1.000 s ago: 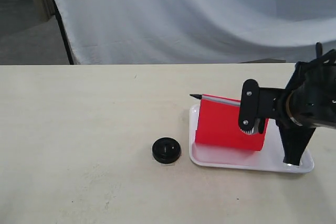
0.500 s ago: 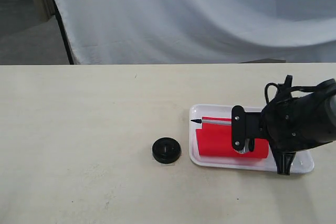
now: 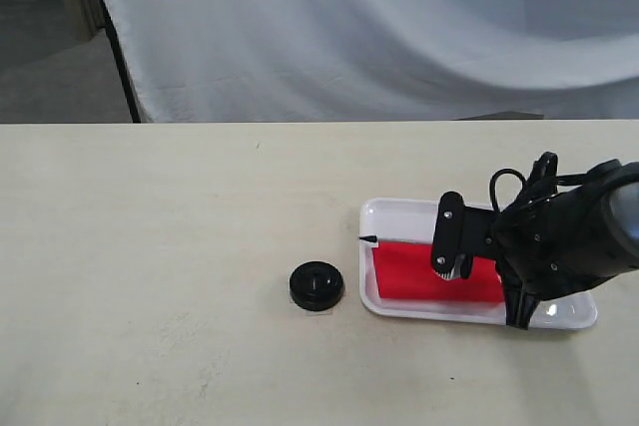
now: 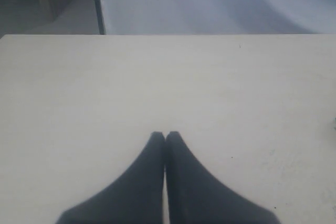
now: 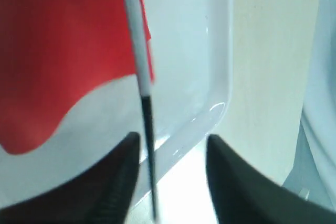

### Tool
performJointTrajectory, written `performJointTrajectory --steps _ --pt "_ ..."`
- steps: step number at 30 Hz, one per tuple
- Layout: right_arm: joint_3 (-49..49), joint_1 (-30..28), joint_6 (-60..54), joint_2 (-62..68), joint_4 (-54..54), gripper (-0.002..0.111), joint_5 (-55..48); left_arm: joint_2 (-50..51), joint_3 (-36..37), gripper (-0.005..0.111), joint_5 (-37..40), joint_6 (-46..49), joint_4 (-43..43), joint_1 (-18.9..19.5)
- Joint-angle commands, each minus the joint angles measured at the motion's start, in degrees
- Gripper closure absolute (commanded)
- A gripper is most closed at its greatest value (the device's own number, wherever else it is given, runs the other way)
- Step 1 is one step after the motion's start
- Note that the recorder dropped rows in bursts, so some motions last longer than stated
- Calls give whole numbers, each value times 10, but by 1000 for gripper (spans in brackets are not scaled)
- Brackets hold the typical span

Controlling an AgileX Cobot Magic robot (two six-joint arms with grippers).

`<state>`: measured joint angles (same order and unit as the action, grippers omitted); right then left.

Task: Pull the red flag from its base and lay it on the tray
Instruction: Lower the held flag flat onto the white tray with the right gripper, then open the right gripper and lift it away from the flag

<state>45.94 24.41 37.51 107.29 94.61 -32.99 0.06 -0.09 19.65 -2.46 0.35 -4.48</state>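
Exterior view: my right arm enters from the right edge of the worktop and bends low over the tray. The wrist is turned so that the gripper faces the left edge. A black cable loops above the wrist.

1. Right gripper: the jaws are spread. In the right wrist view the two black fingers stand apart over the tray's rounded corner. The pole passes between them, close to one finger. I cannot tell whether it touches that finger.
2. Left gripper: the jaws are pressed together, tip against tip. They hang over bare worktop and point toward the far edge, where the white backdrop cloth hangs.

Task items:
- The red flag lies flat inside the tray. Its pole runs along the far side of the cloth, and its black tip points toward the left edge, reaching the tray's left rim. One of my finger plates covers part of the cloth. In the right wrist view the pole is silver-grey beside the cloth and black below it.
- The tray sits near the right edge of the worktop, roughly midway between the far and near edges.
- The base stands on the worktop near the tray's left rim, not touching it, with its centre hole uncovered.
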Motion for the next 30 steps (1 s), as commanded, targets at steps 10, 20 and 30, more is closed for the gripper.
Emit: performJointTrajectory --steps 10,20,30 --pt "0 -3 6 -11 -20 48 28 -1 1 107 0 1 0 -3" --pt "0 -3 36 -135 -88 107 40 -1 1 107 0 1 0 -3" --pt "0 -43 -1 -200 -353 109 204 -1 1 107 0 1 0 -3"
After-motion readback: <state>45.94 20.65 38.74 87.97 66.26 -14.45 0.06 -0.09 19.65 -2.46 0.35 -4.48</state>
